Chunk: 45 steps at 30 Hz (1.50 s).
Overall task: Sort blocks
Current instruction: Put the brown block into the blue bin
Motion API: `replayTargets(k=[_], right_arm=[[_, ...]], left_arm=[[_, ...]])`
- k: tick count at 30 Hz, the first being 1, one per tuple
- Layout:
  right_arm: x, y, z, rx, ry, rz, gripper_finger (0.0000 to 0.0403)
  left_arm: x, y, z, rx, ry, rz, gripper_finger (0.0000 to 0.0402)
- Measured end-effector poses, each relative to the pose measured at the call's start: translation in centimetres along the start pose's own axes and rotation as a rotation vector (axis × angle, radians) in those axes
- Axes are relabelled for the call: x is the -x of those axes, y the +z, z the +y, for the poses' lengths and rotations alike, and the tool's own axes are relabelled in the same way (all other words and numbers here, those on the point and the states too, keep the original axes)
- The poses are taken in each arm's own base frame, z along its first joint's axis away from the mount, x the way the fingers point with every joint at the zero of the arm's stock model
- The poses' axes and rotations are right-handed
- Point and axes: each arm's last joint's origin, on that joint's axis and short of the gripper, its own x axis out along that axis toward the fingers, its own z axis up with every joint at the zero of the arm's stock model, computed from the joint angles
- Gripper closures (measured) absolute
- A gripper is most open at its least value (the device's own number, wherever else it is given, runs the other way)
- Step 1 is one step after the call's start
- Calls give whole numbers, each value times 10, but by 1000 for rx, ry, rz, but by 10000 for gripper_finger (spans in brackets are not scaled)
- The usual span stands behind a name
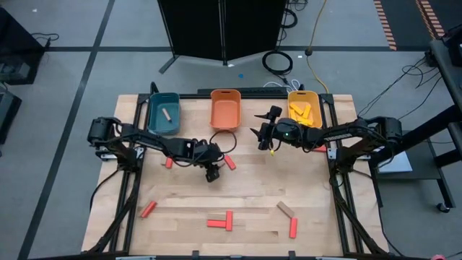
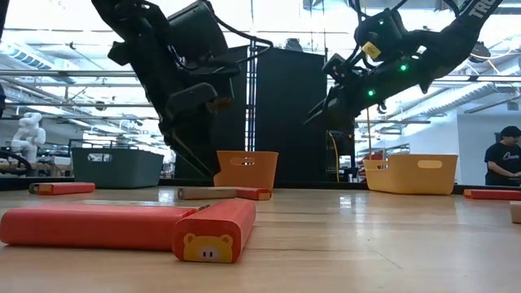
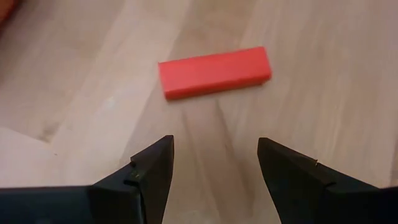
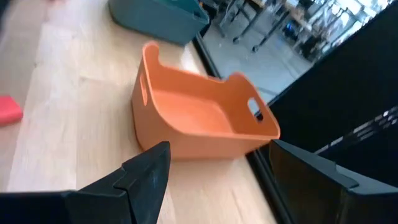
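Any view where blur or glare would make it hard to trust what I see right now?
Low view: bright backlight from the room's ceiling turns both arms into silhouettes. Left wrist view: red block slightly soft, still readable. Right wrist view: orange bin blurred. High view: evenly lit, clear.

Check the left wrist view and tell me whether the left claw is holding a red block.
No. The left claw stands open and empty, with the red block lying on the table ahead.
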Motion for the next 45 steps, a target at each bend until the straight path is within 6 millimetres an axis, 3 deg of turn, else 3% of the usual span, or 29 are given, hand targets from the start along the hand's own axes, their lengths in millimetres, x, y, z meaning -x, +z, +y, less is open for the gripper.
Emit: replayTargets(k=[20,36,40,45], right_arm=[[-1,-6,-2,-69,3,46,135],[-1,-6,-2,-71,-1,49,135],[-1,-6,-2,-70,-1,49,135],[-1,-6,-2,-90,-1,49,135]], left_arm=[[-21,-11,-1,-70,63,63,176],[-20,-11,1,-122,94,57,323],[-9,-8,1,-163,91,50,315],[32,6,9,-161,177,-5,309]])
